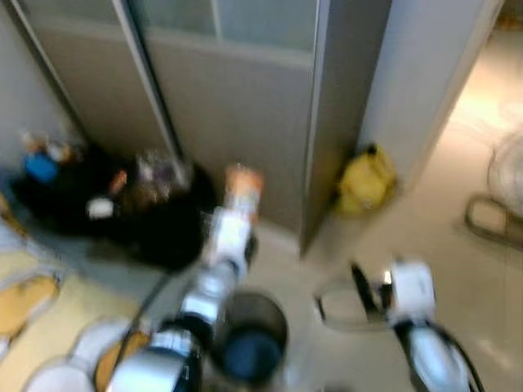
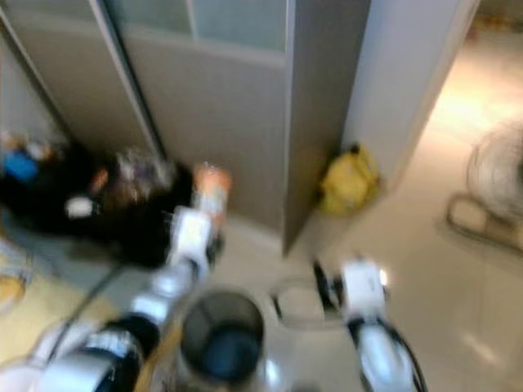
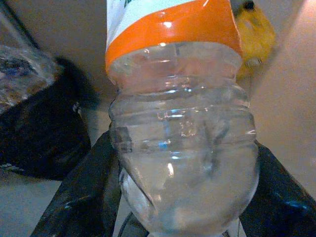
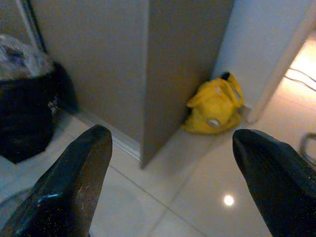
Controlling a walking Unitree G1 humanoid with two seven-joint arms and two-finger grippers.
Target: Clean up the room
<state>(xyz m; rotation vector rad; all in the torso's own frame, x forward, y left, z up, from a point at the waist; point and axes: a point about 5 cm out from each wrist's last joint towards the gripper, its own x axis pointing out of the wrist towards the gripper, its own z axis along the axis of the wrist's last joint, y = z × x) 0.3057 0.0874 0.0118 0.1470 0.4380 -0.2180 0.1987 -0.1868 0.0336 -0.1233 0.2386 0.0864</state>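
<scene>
We find the left arm extended forward and upward through the lower centre-left of the head view, its left gripper (image 1: 237, 214) pinching a clear ribbed plastic bottle with an orange-banded label (image 3: 180, 123); in the wrist view the two black fingers (image 3: 84, 197) press against either side of the bottle's body. The bottle end stands just left of frame centre in the head view, in front of the grey sliding door panel (image 1: 237, 106). Directly below the arm, at the bottom centre, sits a round dark metal bin with a bluish interior (image 1: 249, 339), its mouth open. The right arm reaches forward at the lower right, and we note its right gripper (image 4: 173, 163) with fingers spread wide apart and nothing between them, above the pale glossy tiled floor (image 4: 197, 197). A crumpled yellow bag (image 1: 365, 181) lies against the wall corner, right of centre. A black refuse sack heaped with clutter (image 1: 122, 204) occupies the left middle. The head views are blurred, so finer detail cannot be confirmed.
</scene>
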